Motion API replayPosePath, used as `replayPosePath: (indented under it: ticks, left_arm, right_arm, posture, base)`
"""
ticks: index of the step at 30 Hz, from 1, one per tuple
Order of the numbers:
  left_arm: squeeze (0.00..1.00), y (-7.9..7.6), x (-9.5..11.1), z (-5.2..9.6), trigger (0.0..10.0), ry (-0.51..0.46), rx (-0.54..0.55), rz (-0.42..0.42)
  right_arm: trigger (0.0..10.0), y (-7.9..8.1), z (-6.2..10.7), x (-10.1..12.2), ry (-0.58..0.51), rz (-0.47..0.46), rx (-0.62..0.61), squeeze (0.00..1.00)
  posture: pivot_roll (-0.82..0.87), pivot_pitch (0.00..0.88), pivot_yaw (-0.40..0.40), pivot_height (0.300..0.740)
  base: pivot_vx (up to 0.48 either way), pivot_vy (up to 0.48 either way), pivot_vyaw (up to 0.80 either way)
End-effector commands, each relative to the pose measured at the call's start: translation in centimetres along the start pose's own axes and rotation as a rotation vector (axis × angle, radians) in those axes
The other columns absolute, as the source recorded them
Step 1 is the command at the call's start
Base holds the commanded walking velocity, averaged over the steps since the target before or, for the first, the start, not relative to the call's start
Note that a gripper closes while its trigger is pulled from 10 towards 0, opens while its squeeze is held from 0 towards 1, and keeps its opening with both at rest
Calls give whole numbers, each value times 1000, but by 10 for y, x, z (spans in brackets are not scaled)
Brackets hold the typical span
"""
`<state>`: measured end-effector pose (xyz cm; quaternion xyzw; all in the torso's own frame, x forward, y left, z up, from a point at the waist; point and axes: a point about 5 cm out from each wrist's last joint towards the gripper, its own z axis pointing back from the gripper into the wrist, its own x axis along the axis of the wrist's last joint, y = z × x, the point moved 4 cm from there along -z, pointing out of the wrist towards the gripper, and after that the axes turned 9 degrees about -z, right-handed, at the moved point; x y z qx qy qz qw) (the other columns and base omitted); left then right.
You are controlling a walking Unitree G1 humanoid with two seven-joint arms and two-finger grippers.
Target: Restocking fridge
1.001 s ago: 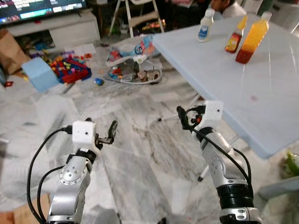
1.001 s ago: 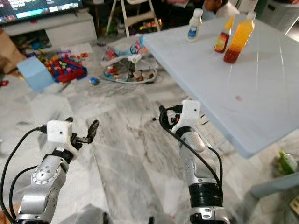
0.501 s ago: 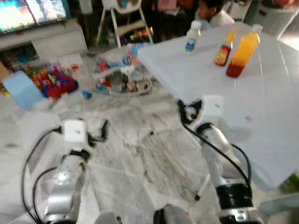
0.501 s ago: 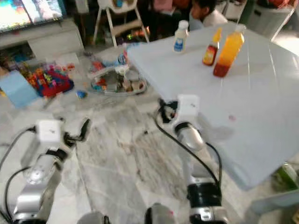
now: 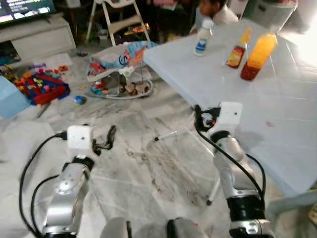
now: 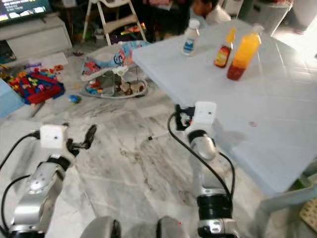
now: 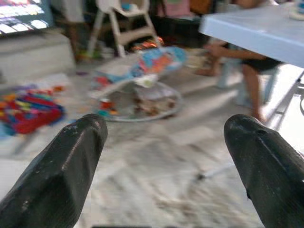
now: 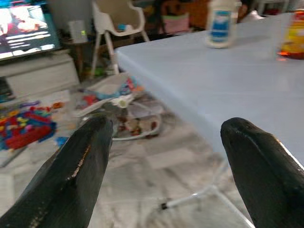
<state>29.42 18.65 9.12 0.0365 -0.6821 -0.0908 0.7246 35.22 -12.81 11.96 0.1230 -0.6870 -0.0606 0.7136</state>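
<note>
3 bottles stand together on the far part of the pale blue bench (image 5: 277, 109): a white bottle (image 5: 201, 39), a small sauce bottle (image 5: 236, 49) and an orange juice bottle (image 5: 256, 55). The left pincer (image 5: 110, 140) and right pincer (image 5: 199, 119) both hang over the marble floor (image 5: 148, 168), fingers spread and carrying nothing. With no fridge to be made out, these are probably the stock to load, so the carrying and shelving appear to lie ahead.

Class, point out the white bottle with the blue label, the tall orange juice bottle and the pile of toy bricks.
white bottle (image 5: 202, 38), left eye view, on its blue label
orange juice bottle (image 5: 258, 53), left eye view, on its body
toy bricks (image 5: 39, 85), left eye view, middle of the pile
</note>
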Motion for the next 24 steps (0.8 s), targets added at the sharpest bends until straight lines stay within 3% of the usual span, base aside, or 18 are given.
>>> replayPosePath:
  ticks: [1, 24]
  left_arm:
    - [0, -8, 3, -1, 10000, -16, -21, -6]
    - [0, -12, 6, -2, 10000, -37, -33, -6]
  right_arm:
    - [10000, -12, 1, 6, -24, 24, -34, 0]
    - [10000, -15, -2, 5, -34, 44, -67, 0]
  posture:
    - [28, 103, -45, 740]
    - [36, 90, -47, 740]
  base:
    - [0, 0, 0]
    - [0, 0, 0]
